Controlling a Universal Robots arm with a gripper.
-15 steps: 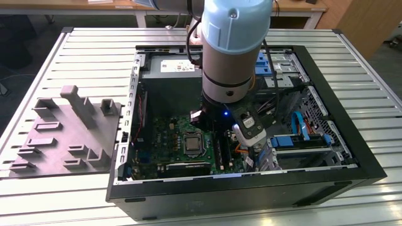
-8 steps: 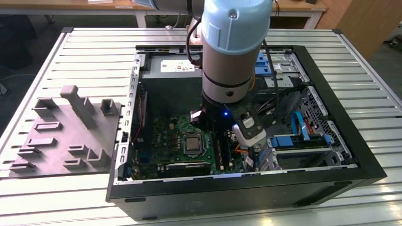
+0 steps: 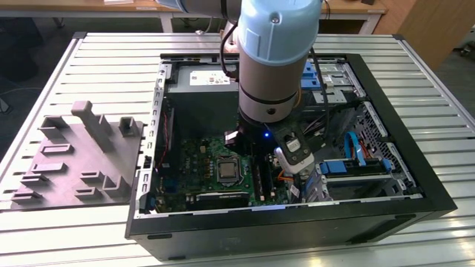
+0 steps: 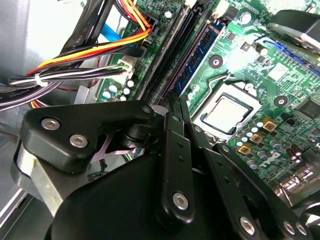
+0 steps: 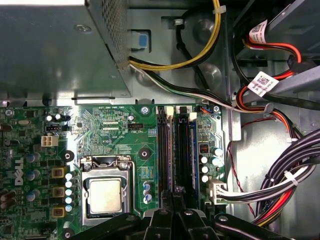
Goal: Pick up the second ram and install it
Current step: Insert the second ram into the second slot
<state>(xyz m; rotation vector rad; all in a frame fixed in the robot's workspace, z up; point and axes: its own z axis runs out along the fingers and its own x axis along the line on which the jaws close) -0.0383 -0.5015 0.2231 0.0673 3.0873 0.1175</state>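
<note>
Ram (image 4: pixel 200 55): on edge in the board (image 5: pixel 110 125), among black slots (image 5: pixel 163 150), just beside the pincer (image 4: pixel 170 107). Open or clenched: clenched. Hangs low in the case (image 3: pixel 297 233), over the slots. Close by: one socket (image 5: pixel 105 195), three gold squares (image 5: pixel 56 192), one white plug (image 5: pixel 216 189). Farther out: cables (image 5: pixel 295 170) crowding the slots' side, one grey box (image 5: pixel 50 45), two white tags (image 5: pixel 262 82), print illegible. Outside the case: one grey jig (image 3: pixel 82 161) on the table (image 3: pixel 111 55).

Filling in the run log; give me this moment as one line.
arm: inside open black computer case | black gripper: at long black memory slots | dark blue-green memory stick: standing in one slot
</note>
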